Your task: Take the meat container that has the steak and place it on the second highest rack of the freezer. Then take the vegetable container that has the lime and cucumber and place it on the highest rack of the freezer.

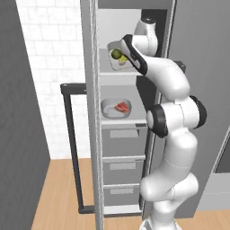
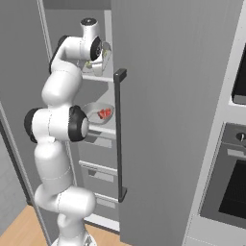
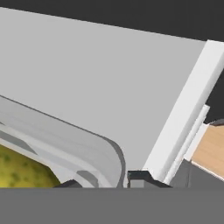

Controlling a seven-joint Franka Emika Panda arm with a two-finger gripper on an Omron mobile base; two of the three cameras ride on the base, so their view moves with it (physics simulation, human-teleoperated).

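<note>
The vegetable container (image 1: 118,61), a small rectangular grey tray, rests on the highest rack (image 1: 117,72) of the freezer. Inside it lie the dark-green lime (image 1: 116,54) and the cucumber (image 1: 123,58). My gripper (image 1: 125,55) reaches in from the right and is shut on the tray's wall. In the hand view the gripper (image 3: 105,180) straddles the tray's rounded rim (image 3: 111,153), with the yellowish cucumber (image 3: 22,170) at lower left. One shelf below, the meat container (image 1: 112,110) holds the red steak (image 1: 121,107); both also show in the right base view, the bowl (image 2: 93,111) and the steak (image 2: 104,114).
The open freezer door (image 2: 168,120) with its dark vertical handle (image 2: 120,134) stands close on the right of the arm. Three grey drawers (image 1: 123,134) sit under the shelves. A built-in oven (image 2: 235,182) lies further right. The shelf surface (image 3: 109,78) stretches beyond the tray.
</note>
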